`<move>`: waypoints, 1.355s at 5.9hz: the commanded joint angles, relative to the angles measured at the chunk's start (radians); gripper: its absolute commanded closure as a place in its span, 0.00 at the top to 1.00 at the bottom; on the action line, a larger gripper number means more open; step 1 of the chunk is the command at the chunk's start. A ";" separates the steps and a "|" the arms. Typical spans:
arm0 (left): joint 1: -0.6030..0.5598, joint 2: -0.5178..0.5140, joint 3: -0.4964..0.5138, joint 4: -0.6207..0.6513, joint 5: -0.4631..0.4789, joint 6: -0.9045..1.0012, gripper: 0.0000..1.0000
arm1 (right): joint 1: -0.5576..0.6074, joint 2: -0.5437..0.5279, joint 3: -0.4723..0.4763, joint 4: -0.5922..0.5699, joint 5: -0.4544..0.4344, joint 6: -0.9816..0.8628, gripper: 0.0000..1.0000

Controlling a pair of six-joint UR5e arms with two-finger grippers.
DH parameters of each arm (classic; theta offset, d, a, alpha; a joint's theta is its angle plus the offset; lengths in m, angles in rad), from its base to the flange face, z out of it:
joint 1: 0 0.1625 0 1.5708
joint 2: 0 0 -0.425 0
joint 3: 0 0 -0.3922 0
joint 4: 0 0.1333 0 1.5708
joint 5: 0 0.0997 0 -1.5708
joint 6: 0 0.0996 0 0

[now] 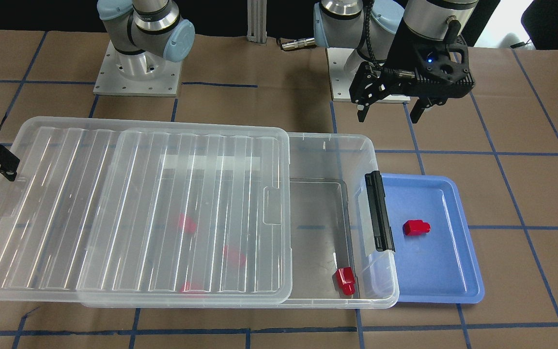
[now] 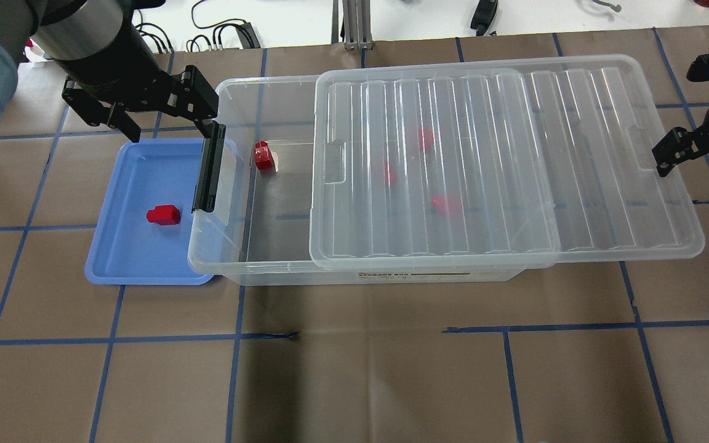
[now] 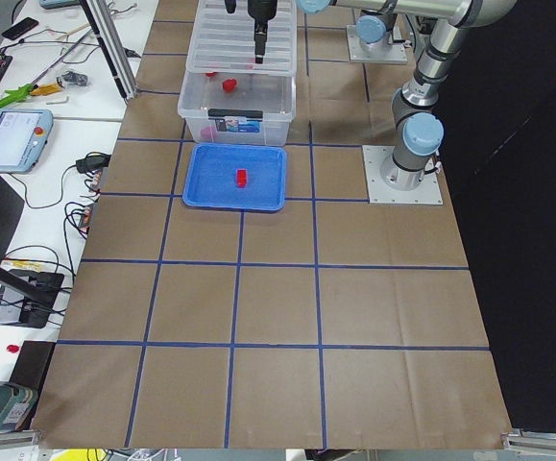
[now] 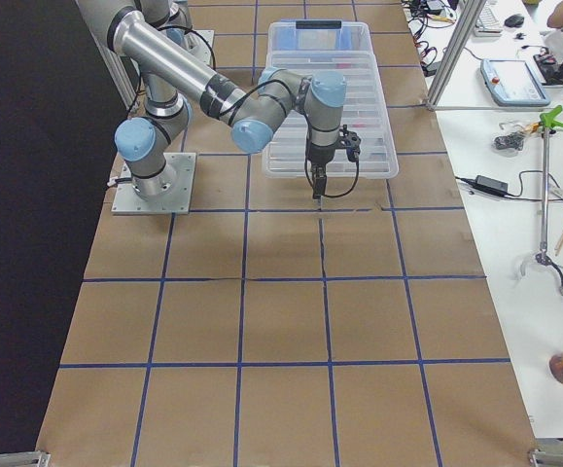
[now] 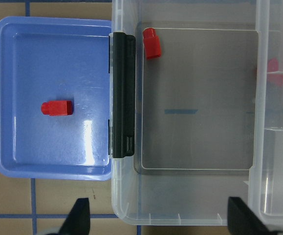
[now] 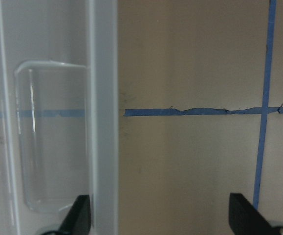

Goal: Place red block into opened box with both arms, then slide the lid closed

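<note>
1. In the upper left of the overhead view, the left gripper hangs above the table at the far edge of the blue tray. Its two fingers are wide apart and hold nothing.
2. The blue tray lies flat at the left of the frame. Its right edge meets the short end of the box.
3. One red block lies on its side near the middle of the tray, well apart from the left gripper.
4. The box stands in the middle of the frame. Its black latch bar is on the left short end, just beside the tray.
5. The left part of the box is uncovered. A second red block rests there on the floor, in the far left corner near the latch bar.
6. The lid covers the rest of the box and sticks out past its right end.
7. Under the lid, three more red blocks show only as blurred pink spots, so I cannot tell how they lie.
8. At the right edge of the frame, the right gripper is at the lid's right short end. Its fingers are apart and empty. In its wrist view the lid's rim is between the fingertips, close to one of them, but it is not clear whether they touch.
</note>
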 commanded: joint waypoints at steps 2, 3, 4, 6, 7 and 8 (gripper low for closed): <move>0.000 0.000 0.000 0.000 0.000 0.000 0.98 | -0.050 0.000 -0.006 -0.001 -0.020 -0.022 1.00; 0.000 0.000 0.000 0.000 0.000 0.000 0.98 | -0.052 -0.002 -0.009 -0.001 -0.022 -0.013 1.00; 0.000 0.000 0.000 0.000 0.000 0.000 0.98 | -0.051 -0.020 -0.011 0.005 -0.029 -0.005 1.00; 0.000 0.002 -0.003 0.000 0.002 0.000 0.98 | -0.003 -0.078 -0.085 0.097 -0.014 0.086 1.00; 0.000 0.014 -0.017 0.002 0.003 0.057 0.98 | 0.055 -0.092 -0.148 0.218 -0.003 0.178 1.00; 0.006 0.015 -0.017 0.003 0.005 0.156 0.98 | 0.121 -0.098 -0.217 0.354 0.039 0.296 1.00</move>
